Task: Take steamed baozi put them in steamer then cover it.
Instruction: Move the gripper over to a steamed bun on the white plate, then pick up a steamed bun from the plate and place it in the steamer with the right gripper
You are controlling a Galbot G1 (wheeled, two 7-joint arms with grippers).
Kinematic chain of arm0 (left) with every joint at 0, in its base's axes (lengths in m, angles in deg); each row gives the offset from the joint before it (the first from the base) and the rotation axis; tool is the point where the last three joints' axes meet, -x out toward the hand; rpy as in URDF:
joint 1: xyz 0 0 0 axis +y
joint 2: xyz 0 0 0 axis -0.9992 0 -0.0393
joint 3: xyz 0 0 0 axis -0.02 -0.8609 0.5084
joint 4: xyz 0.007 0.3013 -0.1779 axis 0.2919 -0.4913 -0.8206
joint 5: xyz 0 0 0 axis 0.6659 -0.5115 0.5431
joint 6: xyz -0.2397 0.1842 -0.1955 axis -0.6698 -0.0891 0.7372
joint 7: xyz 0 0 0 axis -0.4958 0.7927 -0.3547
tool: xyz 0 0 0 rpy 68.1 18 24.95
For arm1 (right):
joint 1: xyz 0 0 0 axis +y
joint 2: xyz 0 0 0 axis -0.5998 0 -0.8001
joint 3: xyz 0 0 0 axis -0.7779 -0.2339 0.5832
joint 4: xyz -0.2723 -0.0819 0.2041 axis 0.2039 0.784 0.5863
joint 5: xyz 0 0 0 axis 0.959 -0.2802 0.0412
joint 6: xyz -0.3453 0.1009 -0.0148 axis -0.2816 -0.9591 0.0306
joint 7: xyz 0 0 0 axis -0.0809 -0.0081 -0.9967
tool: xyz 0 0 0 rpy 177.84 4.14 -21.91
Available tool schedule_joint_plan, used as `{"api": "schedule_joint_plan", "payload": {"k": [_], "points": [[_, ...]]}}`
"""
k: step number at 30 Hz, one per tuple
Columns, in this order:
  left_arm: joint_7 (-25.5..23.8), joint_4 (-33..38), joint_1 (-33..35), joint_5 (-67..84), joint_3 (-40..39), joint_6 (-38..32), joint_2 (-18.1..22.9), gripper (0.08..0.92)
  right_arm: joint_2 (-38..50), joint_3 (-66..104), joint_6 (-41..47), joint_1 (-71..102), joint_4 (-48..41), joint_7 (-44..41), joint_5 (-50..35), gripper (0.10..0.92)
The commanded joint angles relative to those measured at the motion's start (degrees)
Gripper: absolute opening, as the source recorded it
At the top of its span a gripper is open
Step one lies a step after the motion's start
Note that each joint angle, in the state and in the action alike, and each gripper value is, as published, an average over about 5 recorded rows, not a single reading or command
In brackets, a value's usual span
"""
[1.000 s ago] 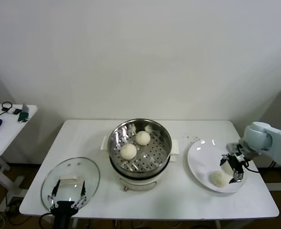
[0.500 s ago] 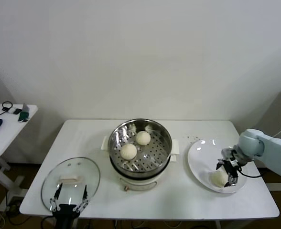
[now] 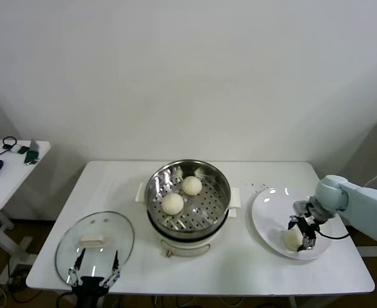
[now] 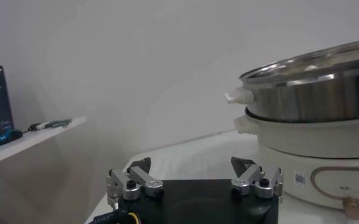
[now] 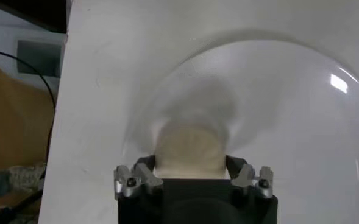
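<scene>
The steamer (image 3: 188,196) stands mid-table with two baozi (image 3: 172,203) (image 3: 191,185) on its perforated tray. One more baozi (image 3: 292,240) lies on the white plate (image 3: 270,215) at the right. My right gripper (image 3: 302,234) is down over it, open, with a finger on each side of the bun. The right wrist view shows this baozi (image 5: 190,146) filling the gap of the gripper (image 5: 190,163). The glass cover (image 3: 111,231) lies flat at the table's front left. My left gripper (image 3: 93,277) is open and empty at its near rim. It shows open in the left wrist view (image 4: 191,163), with the steamer (image 4: 313,97) beyond.
A white side table (image 3: 9,183) with a mouse and small gadgets stands at the far left. The plate sits close to the table's right edge. The cover sits close to the front left corner.
My right gripper has come down around the baozi. My left gripper has hardly moved.
</scene>
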Motion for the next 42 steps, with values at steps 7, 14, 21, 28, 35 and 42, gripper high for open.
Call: {"api": "schedule_joint_plan", "payload": {"k": [7, 14, 21, 28, 35, 42], "points": [[0.0, 0.0, -0.1, 0.0, 0.1, 0.0, 0.0, 0.823, -0.3, -0.7, -0.9, -2.1, -0.2, -0.2, -0.5, 0.689], [0.0, 0.4, -0.2, 0.0, -0.4, -0.1, 0.2, 0.823, -3.7, -13.6, -8.4, -21.6, 0.1, -2.7, -3.5, 0.687], [0.0, 0.4, 0.5, -0.9, -1.0, -1.2, 0.7, 0.823, -13.2, -24.9, -18.4, -42.3, 4.1, -5.0, -5.0, 0.689], [0.2, 0.5, 0.6, -0.8, -0.9, -1.3, 0.8, 0.823, -19.4, -26.0, -26.7, -48.8, 12.4, -6.3, -2.9, 0.695], [0.3, 0.3, 0.4, -0.6, -0.8, -1.1, 0.4, 0.823, -24.5, -23.1, -29.8, -48.0, 20.4, -7.4, -3.2, 0.704], [0.3, 0.3, 0.1, -0.6, -0.8, -0.8, 0.4, 0.823, -32.2, -20.2, -32.7, -44.7, 17.6, -8.2, -2.0, 0.704]]}}
